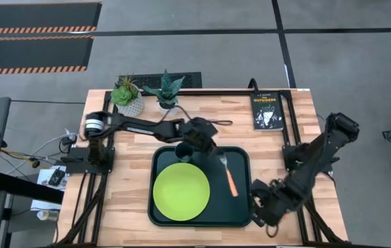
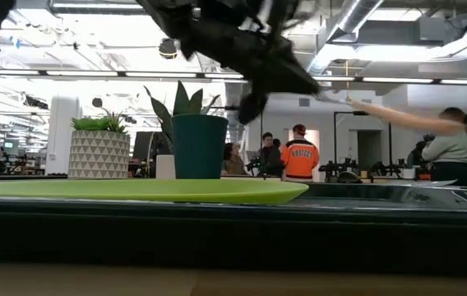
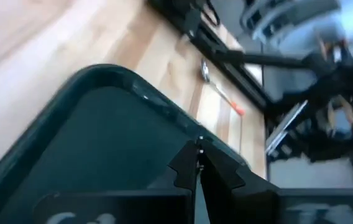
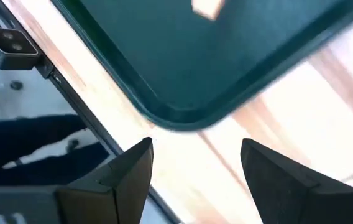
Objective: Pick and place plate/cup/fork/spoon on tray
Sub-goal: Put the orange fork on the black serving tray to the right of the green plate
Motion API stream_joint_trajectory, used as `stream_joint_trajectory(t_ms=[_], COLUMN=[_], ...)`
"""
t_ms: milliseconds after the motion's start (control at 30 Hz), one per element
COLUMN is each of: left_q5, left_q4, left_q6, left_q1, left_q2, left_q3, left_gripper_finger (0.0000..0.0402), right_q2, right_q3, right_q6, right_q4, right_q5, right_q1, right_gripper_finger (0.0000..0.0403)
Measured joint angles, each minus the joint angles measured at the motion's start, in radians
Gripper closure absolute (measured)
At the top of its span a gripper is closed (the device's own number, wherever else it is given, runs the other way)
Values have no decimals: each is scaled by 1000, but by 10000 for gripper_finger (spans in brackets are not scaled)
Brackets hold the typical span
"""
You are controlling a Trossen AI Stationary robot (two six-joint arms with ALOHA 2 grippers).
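- Lime-green plate (image 1: 181,191) lies flat on the near-left part of the dark green tray (image 1: 240,207), which sits on my wooden tabletop (image 1: 123,193).
- I see the dark teal cup (image 1: 184,151) standing upright in the tray's far-left corner, just beyond the plate.
- I see the fork (image 1: 228,174) held above the tray to the right of the plate, orange handle toward the near side.
- My left pincer (image 3: 199,163) hangs over the tray beside the cup, its fingers closed on the fork.
- My left wrist view shows the spoon (image 3: 221,91) on the bare wood beyond the tray's rim.
- My right pincer (image 4: 195,165) sits off the tray's near-right corner, fingers spread wide and empty.
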Motion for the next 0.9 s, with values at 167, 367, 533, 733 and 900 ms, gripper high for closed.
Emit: stream_joint_trajectory(t_ms=[167, 367, 533, 733, 900], left_q5=[36, 117, 194, 202, 201], left_q4=[-109, -196, -283, -316, -391], left_q6=[138, 238, 306, 392, 488], left_q1=[-22, -37, -52, -56, -51], left_q2=[115, 235, 280, 273, 270], left_q3=[133, 236, 266, 267, 269], left_gripper_finger=[401, 401, 401, 401, 401], right_q2=[0, 2, 3, 3, 3], right_q3=[0, 0, 0, 0, 0], right_q6=[192, 293, 303, 304, 298], right_q4=[-22, -28, -29, -45, -46], right_q5=[114, 171, 173, 177, 179], right_q1=[98, 135, 135, 124, 104], right_gripper_finger=[138, 138, 138, 138, 138])
